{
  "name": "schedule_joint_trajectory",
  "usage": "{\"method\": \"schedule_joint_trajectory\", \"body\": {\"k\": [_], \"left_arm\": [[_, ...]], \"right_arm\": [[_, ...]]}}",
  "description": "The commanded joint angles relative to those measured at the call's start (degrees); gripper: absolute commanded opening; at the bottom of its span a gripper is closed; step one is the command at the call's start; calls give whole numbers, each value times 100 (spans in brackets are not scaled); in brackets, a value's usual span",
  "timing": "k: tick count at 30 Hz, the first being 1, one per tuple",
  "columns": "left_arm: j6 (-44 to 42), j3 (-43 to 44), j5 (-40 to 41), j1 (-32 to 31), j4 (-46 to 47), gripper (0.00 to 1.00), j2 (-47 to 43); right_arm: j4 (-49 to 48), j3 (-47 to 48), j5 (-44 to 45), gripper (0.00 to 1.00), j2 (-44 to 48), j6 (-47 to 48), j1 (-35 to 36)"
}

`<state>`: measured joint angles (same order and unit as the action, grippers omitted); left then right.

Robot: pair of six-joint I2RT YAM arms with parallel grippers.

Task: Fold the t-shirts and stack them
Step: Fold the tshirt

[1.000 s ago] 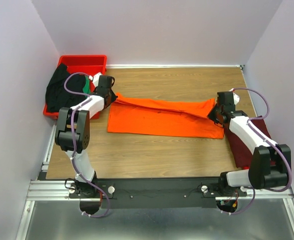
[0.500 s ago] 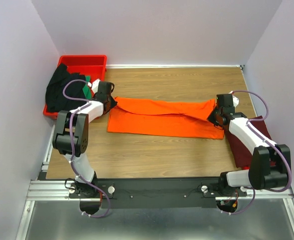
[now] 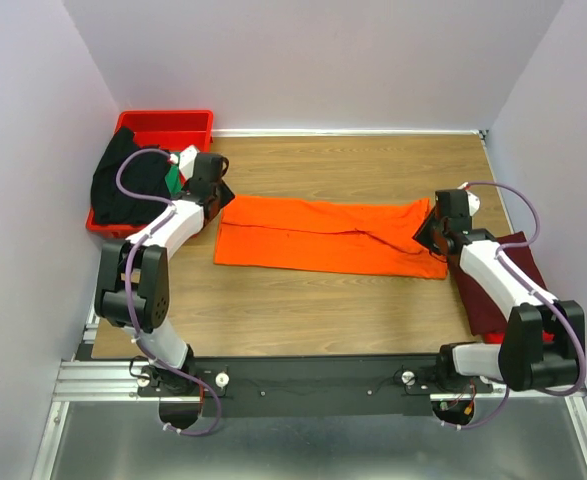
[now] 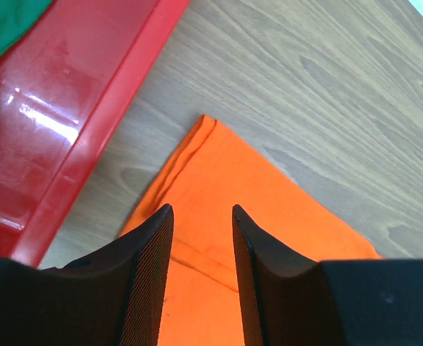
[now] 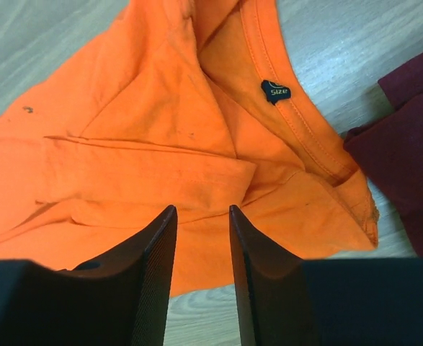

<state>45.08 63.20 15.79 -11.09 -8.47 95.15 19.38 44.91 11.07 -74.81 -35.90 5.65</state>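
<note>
Plainly, with left gripper and right gripper both open and empty, the orange t-shirt could slump unfolded at its bunched 3 o'clock collar end.

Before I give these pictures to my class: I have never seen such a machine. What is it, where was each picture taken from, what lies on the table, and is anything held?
Two robot arms are bolted at the near edge of a table, each ending in a two-finger gripper. The wide picture comes from a fixed camera above and behind them. Each close-up comes from a wrist camera; the dark prongs are that arm's own fingers. An orange t-shirt lies folded into a long strip across the table, a maroon t-shirt at the right, and a black t-shirt and a green t-shirt are bunched in a red tray at the far left. The left gripper and right gripper sit over opposite ends of the orange one, jaws open, holding nothing.
</note>
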Motion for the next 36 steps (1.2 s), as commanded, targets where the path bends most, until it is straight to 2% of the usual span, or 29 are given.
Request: {"method": "schedule_joint_trajectory", "body": {"k": [1,4,11,17,25,30,32,33,36], "left_arm": [[45,385,337,-139,-427,43,196],[45,789,284,-244,-655,38,617],[19,1080,-32,-323,-797,38,1110],[-403,1300,-576,-341,-884,38,1242],[-1036,1713,-1157,-402,-1113,37,1181],[-1238,1687,-1280,-411,-1069,37,1128],[-1291,1669,-1342,-429,-1043,36,1128],[-1309,1635,-1385,-438,-999,36,1119],[-1353,1608,-1438,-464,-955,36,1119]], "right_arm": [[5,97,18,43,99,109,-11],[5,378,-8,43,-173,49,-20],[-144,853,-17,42,-754,30,-11],[-364,1134,-404,43,-1404,215,138],[-575,1529,-342,53,-1958,373,621],[-645,1828,-255,55,-2354,461,858],[-672,1917,-211,60,-2459,496,911],[-733,1943,-141,66,-2521,514,955],[-769,2031,-18,70,-2635,575,1034]]}}
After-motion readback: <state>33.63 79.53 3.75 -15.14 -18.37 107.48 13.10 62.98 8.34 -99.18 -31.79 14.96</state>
